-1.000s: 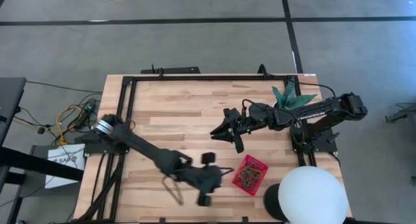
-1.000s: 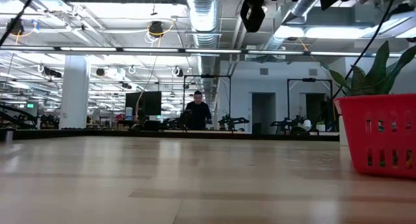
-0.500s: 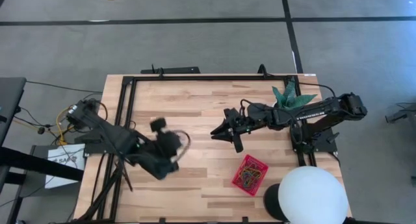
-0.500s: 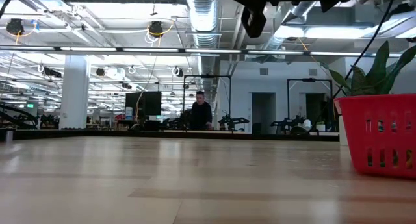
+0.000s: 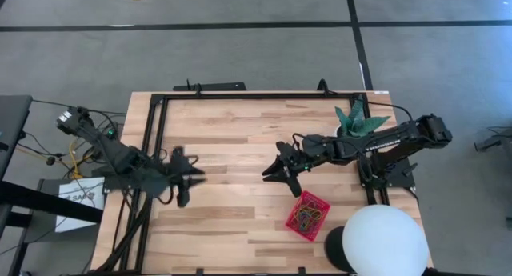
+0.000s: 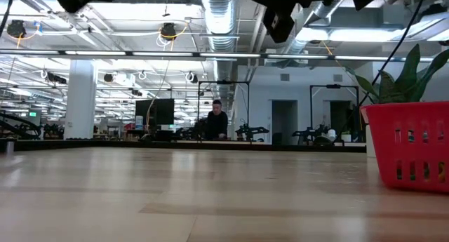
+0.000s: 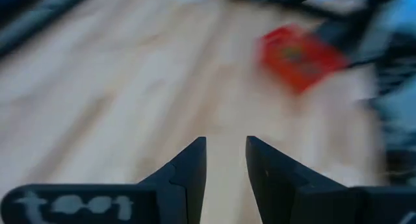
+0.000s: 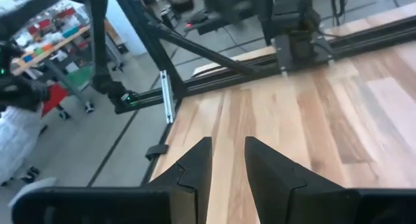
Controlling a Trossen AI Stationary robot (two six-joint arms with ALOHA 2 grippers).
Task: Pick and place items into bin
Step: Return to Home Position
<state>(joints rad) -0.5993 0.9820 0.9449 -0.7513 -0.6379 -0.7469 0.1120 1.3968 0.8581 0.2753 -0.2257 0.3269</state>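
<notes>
High view: left gripper point(image 5: 182, 174) hangs near the tabletop's point(image 5: 232, 132) left edge, just inside the black frame rail point(image 5: 156, 140). Its fingers stand a narrow gap apart with nothing between them. Right gripper point(image 5: 282, 170) hangs over the tabletop's middle, likewise narrowly parted and empty. Bare pale wood planks lie open between the two. The red mesh-walled bin point(image 5: 291, 222) sits apart from the right gripper, near the corner by the white dome point(image 5: 384, 240). Coloured rubber bands point(image 5: 305, 218) lie tangled inside it.
</notes>
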